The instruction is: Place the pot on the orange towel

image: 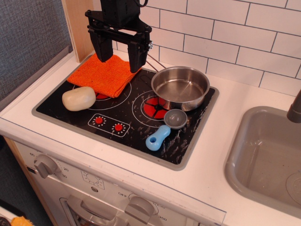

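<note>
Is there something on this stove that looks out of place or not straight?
Yes. The orange towel lies askew over the rear left burner, one corner past the cooktop's edge. A cream oval lump rests on the same burner. The pot sits off-centre on the right burner, with a small blue-handled scoop beside it.

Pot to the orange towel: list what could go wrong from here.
1. The gripper hangs open over the orange towel, away from the pot, whose thin wire handle is hard to make out.
2. The scoop touches the pot's front and may get dragged.
3. The cream lump overlaps the towel's edge.
</note>
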Controlling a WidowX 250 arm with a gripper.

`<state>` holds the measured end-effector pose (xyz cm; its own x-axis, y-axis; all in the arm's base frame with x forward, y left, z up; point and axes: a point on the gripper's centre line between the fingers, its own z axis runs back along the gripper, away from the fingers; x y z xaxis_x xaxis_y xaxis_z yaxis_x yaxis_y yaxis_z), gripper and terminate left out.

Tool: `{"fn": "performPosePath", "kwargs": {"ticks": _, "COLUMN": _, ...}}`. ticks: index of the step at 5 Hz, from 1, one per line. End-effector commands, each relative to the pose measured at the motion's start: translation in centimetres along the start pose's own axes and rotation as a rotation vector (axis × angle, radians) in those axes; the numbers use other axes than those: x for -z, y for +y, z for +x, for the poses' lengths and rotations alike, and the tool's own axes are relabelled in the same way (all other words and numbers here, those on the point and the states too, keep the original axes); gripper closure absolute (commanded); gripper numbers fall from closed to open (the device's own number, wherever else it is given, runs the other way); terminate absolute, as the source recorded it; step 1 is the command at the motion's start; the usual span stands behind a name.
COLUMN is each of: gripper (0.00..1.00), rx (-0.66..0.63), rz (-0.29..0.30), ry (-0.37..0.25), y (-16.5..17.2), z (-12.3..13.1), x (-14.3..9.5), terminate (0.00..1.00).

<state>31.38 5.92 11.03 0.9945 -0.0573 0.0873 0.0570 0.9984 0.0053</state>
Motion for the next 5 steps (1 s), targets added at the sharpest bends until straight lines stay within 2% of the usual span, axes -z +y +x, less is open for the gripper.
{"fn": "performPosePath", "kwargs": {"ticks": 1, "gripper": 0.00, "rx": 0.000, "rz": 0.000, "ry": 0.000, "y": 0.0, "z": 0.0, "x": 0.0, "terminate": 0.00}}
{"fn": "performPosePath", "kwargs": {"ticks": 2, "gripper": 0.00, "rx": 0.085, "rz": 0.040, "ry": -0.013, "y": -1.9, "z": 2.3, "x": 0.8, "terminate": 0.00}}
{"fn": "performPosePath", "kwargs": {"ticks": 3, "gripper": 0.00, "rx": 0.204, "rz": 0.037, "ry": -0.018, "y": -5.5, "z": 4.9, "x": 1.1, "terminate": 0.00}}
{"fn": "performPosePath", "kwargs": {"ticks": 4, "gripper": 0.00, "rx": 0.275, "rz": 0.021, "ry": -0.017, "y": -9.6, "z": 6.8, "x": 2.1, "terminate": 0.00}}
{"fn": "performPosePath", "kwargs": {"ticks": 5, "gripper": 0.00, "rx": 0.251, "rz": -0.023, "ry": 0.013, "y": -11.8, "z": 7.8, "x": 4.2, "terminate": 0.00}}
